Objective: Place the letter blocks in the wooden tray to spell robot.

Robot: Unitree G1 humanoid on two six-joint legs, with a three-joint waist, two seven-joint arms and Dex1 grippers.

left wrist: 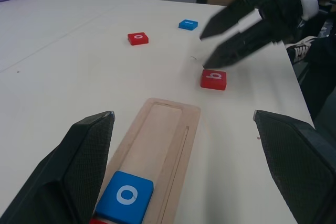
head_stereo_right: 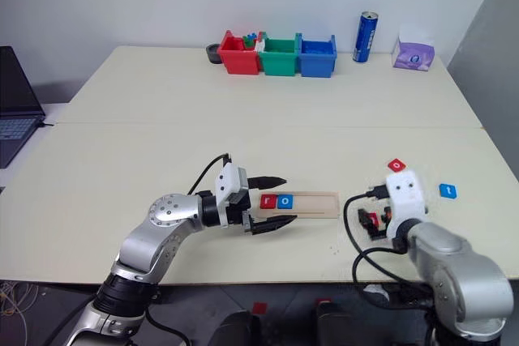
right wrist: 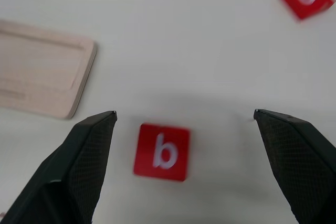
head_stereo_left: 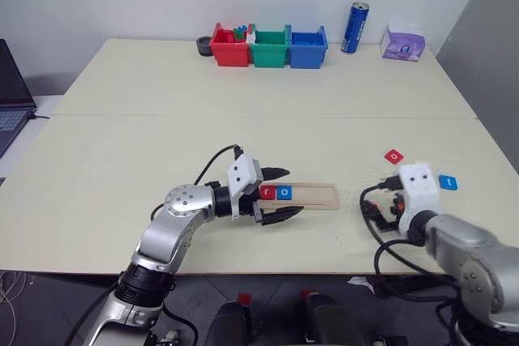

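b block [right wrist: 161, 152] past tray [right wrist: 42, 77] end, untouched

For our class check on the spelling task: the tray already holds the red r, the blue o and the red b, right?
Not quite: the wooden tray holds only the red r and the blue o. The left wrist view shows the red b lying on the table beyond the tray's end.

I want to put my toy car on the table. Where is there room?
The wide bare stretch between the bins at the back and the wooden tray is free. It is crowded near the tray: the left hand straddles its end, and the b tile, red tile and blue tile lie by the right hand.
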